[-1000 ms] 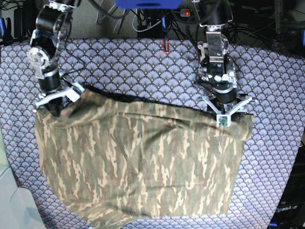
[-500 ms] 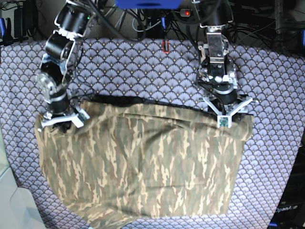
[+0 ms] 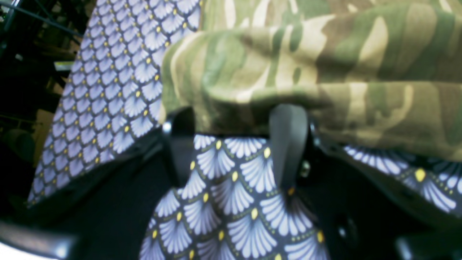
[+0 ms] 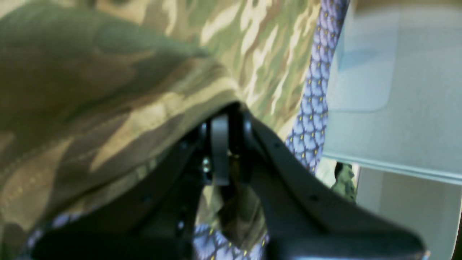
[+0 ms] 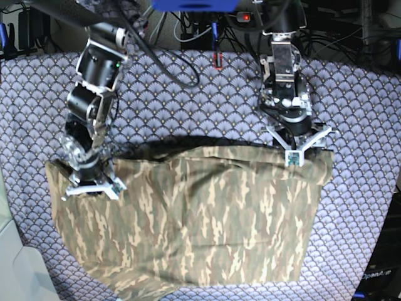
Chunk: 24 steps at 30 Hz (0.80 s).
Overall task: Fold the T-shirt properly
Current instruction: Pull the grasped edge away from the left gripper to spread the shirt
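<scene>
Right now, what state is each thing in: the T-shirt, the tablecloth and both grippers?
T-shirt: partly folded, one far corner pulled forward.
Tablecloth: spread flat under it.
Right gripper: shut on the T-shirt's edge.
Left gripper: open, fingertips over the T-shirt's edge.

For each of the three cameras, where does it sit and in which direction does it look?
Base: sits high above, looks down on the tablecloth, the T-shirt and both arms.
Left wrist: sits on the left arm, looks along the open left gripper at the T-shirt's edge.
Right wrist: sits on the right arm, looks along the right gripper, shut on the T-shirt.
Shared: all views show the T-shirt and the tablecloth.
</scene>
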### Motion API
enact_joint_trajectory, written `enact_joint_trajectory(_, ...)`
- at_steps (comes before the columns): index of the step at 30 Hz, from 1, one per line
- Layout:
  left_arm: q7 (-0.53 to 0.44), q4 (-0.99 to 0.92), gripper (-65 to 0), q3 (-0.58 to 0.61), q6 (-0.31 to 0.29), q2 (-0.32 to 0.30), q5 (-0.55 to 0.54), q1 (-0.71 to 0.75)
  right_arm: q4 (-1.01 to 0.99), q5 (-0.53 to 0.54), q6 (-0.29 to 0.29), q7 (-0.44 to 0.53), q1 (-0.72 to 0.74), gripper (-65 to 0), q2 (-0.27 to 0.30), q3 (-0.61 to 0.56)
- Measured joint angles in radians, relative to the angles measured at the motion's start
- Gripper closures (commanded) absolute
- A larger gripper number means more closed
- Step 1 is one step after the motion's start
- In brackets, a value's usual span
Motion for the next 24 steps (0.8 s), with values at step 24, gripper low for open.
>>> enact_joint_trajectory(24,-0.003,0.000,-33.0,0.002,0.003,0.000,0.000,0.013,-0.421,0.004,-0.209,-0.119,0.222,-8.5,0.087,-0.001)
